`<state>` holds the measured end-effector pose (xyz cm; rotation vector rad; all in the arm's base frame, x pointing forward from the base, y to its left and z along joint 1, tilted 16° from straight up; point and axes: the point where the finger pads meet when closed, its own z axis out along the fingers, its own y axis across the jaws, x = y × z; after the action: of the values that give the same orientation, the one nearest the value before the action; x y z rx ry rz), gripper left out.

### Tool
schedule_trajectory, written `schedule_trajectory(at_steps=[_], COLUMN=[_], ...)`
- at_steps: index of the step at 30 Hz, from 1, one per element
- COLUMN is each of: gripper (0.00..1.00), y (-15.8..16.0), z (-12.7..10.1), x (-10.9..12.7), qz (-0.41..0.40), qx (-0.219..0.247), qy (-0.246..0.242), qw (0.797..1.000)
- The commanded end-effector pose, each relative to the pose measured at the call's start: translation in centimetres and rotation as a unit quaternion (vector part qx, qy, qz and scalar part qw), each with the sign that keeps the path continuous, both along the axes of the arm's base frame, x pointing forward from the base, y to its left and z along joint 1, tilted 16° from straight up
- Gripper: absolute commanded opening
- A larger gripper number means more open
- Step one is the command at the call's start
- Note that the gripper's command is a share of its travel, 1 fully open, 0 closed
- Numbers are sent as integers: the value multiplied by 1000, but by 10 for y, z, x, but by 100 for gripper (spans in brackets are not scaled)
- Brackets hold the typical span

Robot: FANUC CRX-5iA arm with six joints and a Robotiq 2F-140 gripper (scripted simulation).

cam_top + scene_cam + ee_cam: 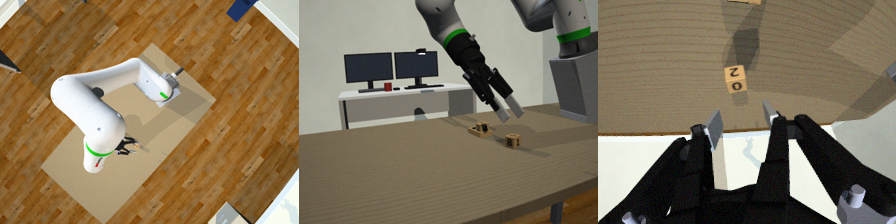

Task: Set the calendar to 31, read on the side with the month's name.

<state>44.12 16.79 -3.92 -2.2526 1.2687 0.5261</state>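
Note:
A wooden cube [137,146] [512,141] [735,79] stands flat on the table outside the tray. The exterior view shows 8 and 1 on its sides; the wrist view shows 2 and 0. The wooden tray [486,134] lies on the table, with the other cube [482,127] in it. That cube shows a 2 and a dark, partly shaded digit; whether it sits flat is unclear. My gripper [135,148] [513,117] [742,114] is open and empty, tilted, above the loose cube. The month's name is not readable.
The robot's grey pedestal [570,88] stands on the table [101,191] [400,176]. A white desk [405,101] with two monitors and a red cup [388,87] stands beyond the table. The table's edge shows behind the loose cube in the wrist view.

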Motion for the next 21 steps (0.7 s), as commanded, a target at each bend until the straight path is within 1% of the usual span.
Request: schedule_trajectory(at_steps=[1, 4, 6, 8, 16, 21], gripper=[41, 41, 41, 41, 41, 41], y=[0, 1, 2, 4, 4, -2], z=[-2, -1, 1, 4, 3, -1], x=[-2, -3, -1, -1, -3, -8], qz=[-7, -19, -25, -28, -30, -41], qx=[-31, -74, -92, -100, -108, -156], qy=[-9, -31, -47, -55, -55, -64], qw=[999, 997, 994, 993, 992, 985])
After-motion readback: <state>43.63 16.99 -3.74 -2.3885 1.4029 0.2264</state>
